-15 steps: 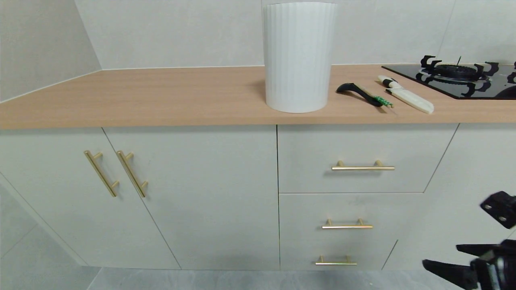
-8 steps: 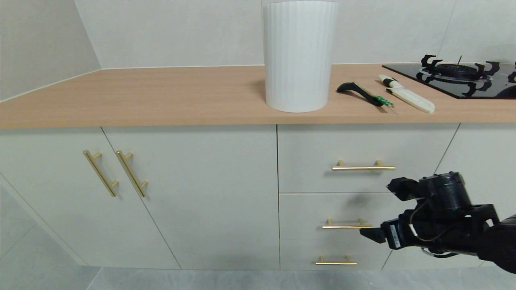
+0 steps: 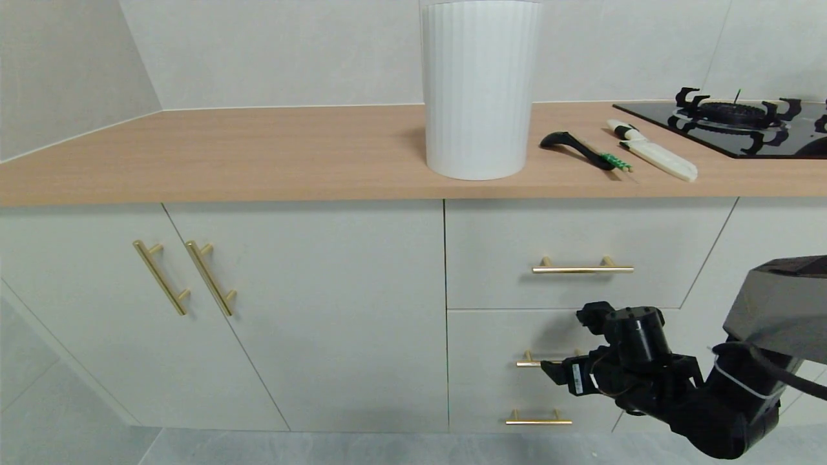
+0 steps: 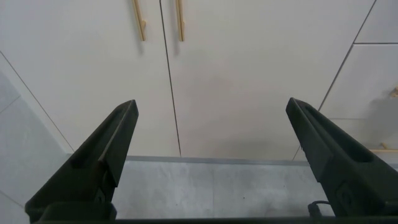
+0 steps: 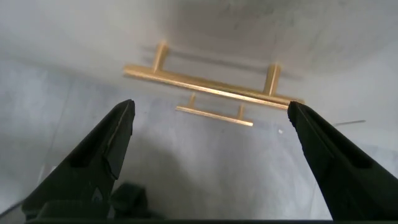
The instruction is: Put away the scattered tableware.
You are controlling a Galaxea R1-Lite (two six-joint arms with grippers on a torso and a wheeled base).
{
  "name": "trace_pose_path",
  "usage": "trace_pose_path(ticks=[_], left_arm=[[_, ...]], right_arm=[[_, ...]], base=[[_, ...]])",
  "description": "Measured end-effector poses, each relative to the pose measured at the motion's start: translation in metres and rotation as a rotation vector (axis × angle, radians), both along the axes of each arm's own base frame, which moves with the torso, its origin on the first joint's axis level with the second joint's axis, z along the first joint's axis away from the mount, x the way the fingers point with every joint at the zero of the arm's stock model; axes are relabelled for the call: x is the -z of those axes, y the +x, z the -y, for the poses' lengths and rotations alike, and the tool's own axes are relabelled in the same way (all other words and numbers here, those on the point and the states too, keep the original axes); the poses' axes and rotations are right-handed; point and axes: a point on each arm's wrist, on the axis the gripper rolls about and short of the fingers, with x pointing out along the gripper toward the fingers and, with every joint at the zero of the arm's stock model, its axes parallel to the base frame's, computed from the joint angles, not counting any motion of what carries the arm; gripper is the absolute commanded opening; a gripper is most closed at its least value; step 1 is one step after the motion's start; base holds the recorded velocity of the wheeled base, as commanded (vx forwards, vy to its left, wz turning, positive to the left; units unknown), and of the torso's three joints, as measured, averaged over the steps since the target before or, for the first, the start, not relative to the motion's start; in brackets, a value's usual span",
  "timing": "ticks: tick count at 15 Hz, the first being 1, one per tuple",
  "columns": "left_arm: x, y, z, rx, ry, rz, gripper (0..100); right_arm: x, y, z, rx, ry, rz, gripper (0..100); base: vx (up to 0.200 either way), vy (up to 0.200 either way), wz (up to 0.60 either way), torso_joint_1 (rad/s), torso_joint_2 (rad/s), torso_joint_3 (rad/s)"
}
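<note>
A black ladle with a green handle end and a white knife lie on the wooden counter, to the right of a tall white ribbed container. Well below the countertop, my right gripper is open in front of the middle drawer. That drawer's gold handle runs across the gap between the fingers of the right gripper, a short way beyond the tips. My left gripper is open and holds nothing, low before the double cabinet doors.
A black gas hob sits at the counter's right end. Gold handles mark the top drawer, the bottom drawer and the two cabinet doors. All drawers and doors are closed. Grey floor tiles lie below.
My right arm has swung in from the lower right edge, leftward to the middle drawer's handle. Nothing on the counter has moved.
</note>
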Motion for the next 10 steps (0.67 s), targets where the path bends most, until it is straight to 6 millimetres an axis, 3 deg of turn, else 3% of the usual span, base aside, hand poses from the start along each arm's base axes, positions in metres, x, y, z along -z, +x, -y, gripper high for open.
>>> trace_pose_path(ticks=[10], left_arm=[[0.000, 0.000, 0.000, 0.000, 0.000, 0.000, 100]], right_arm=[[0.025, 0.019, -0.002, 0.113, -0.011, 0.042, 100]], base=[[0.000, 0.000, 0.00, 0.000, 0.00, 0.000]])
